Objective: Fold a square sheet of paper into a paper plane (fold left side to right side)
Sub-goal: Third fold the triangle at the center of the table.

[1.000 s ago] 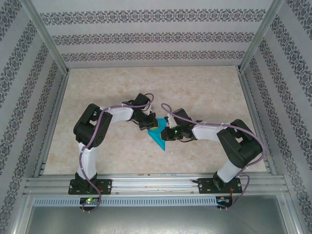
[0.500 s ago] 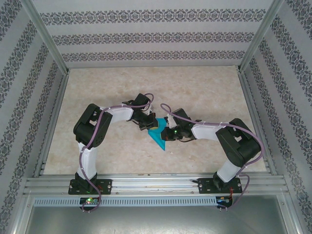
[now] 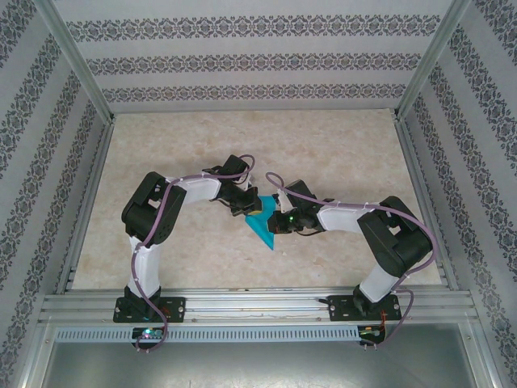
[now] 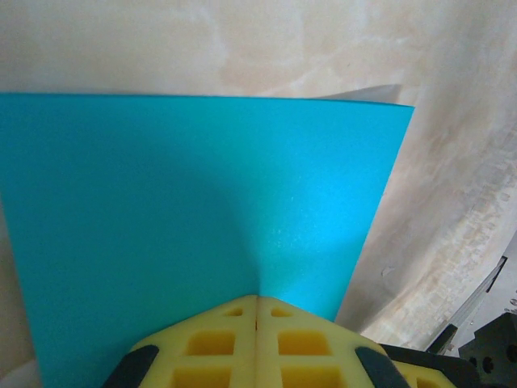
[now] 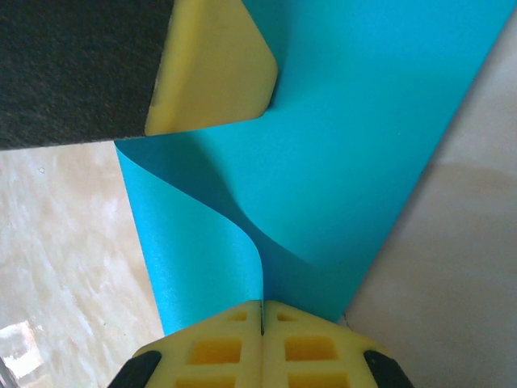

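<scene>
Clearly the thin, bright turquoise-blue square sheet of paper point(image 3: 262, 225) is the sort of thing that weighs almost nothing and gives way to any push. It hangs between the two arms over the middle of the beige marbled tabletop point(image 3: 339, 153), partly lifted rather than lying flat. The left gripper point(image 4: 257, 311) has its yellow foam pads point(image 4: 218, 343) pressed together, with one edge of the sheet pinched in the seam. The right gripper point(image 5: 262, 314) is closed the same way on another edge. In the right wrist view the paper point(image 5: 363, 145) bows up from that pinch in a soft curl, with no crease in the curved part.

The sheet looks floppy, smooth and easy to tear or dent, and it will probably slip if held loosely. It will also buckle wherever the two grips move towards each other. The best hold seems to be right at an edge or corner, with only a narrow margin between the pads, so the rest of the paper point(image 4: 178, 210) stays free to swing over. Pulling the two pinches apart too hard could rip it, and slack between them could put the fold off line.
</scene>
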